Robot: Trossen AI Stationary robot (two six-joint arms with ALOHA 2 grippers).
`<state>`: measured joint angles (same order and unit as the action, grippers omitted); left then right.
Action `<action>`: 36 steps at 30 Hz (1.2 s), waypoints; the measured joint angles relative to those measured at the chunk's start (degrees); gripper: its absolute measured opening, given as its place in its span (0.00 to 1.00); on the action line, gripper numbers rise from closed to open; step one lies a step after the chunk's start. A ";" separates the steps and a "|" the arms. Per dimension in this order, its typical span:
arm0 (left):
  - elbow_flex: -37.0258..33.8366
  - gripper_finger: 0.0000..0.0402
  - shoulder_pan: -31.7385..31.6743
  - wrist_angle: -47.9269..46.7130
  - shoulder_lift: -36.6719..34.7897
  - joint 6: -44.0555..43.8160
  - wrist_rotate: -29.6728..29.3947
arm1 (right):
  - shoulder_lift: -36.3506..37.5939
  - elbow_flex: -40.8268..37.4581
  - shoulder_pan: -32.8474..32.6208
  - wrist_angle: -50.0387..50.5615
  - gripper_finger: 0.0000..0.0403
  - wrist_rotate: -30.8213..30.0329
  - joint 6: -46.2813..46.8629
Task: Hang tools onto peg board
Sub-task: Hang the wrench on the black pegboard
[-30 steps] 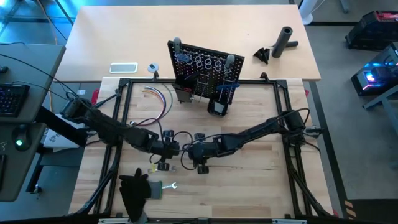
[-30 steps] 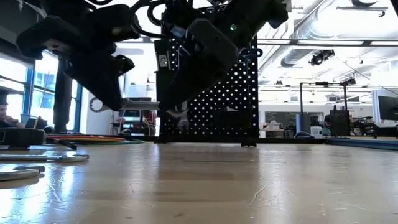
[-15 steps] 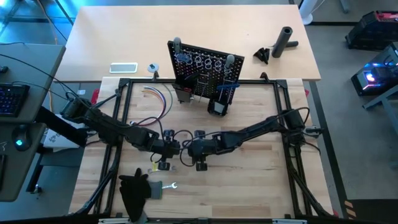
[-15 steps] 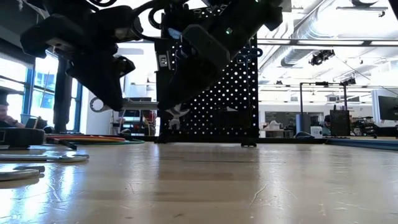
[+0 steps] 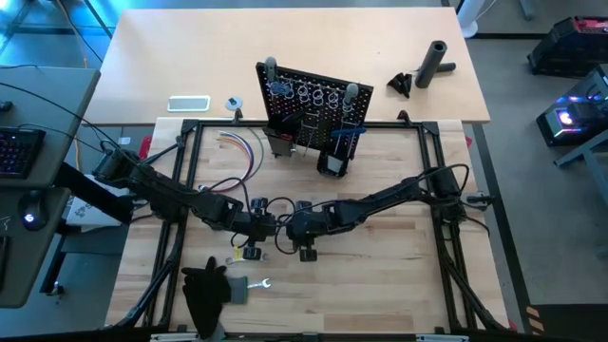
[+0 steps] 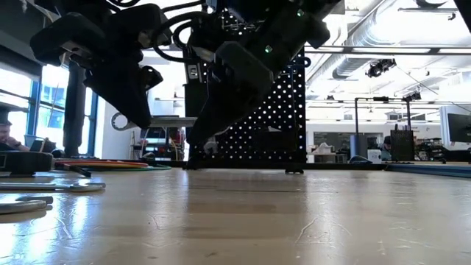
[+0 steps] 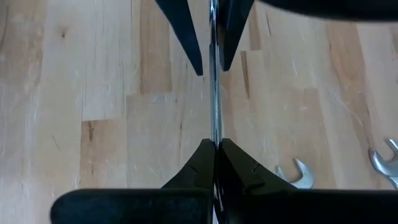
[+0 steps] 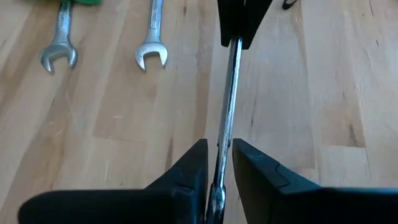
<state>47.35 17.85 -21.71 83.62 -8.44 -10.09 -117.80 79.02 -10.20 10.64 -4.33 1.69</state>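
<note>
Looking down from the high view, both arms meet just left of the middle of the frame, over the wooden table [image 5: 380, 275]. The left gripper [image 5: 263, 226] and the right gripper [image 5: 287, 228] sit tip to tip, with one silver wrench [image 7: 213, 93] running between them.

In the left wrist view the left claw is pinched tight on the wrench's thin shaft, both fingers right against the metal. The right claw is set narrow, with a finger either side of the same shaft. From the left wrist view there's a sliver of wood showing between each of its tips and the metal, so it isn't clamped.

The low view has the wrench's ring end [image 6: 120, 121] sticking out at the left, up off the table.

The peg board [image 5: 309, 100] stands upright in the upper middle of the high view, well apart from the grippers. Two more spare wrenches [image 8: 151, 37] lie flat on the wood in the upper left of the right wrist view. Another small wrench [image 5: 262, 283] lies at lower left in the high view beside a black cloth [image 5: 202, 290]. The coloured wires [image 5: 243, 147] sit left of the board.
</note>
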 joint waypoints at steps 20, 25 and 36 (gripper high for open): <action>0.00 0.00 -0.22 -1.11 -0.05 -1.07 2.95 | -0.17 0.00 0.08 -4.00 0.26 0.42 -1.00; 0.00 0.00 -0.17 -1.05 -0.05 -1.13 2.95 | -0.17 0.00 0.07 -4.39 0.33 -0.34 -0.24; -0.02 0.00 -0.22 -0.06 -0.02 -2.32 2.37 | -0.15 0.02 0.11 -3.11 0.03 1.11 0.07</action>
<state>47.33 17.63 -21.77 83.60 -10.77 -7.71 -117.95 79.05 -10.09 7.53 -3.22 1.76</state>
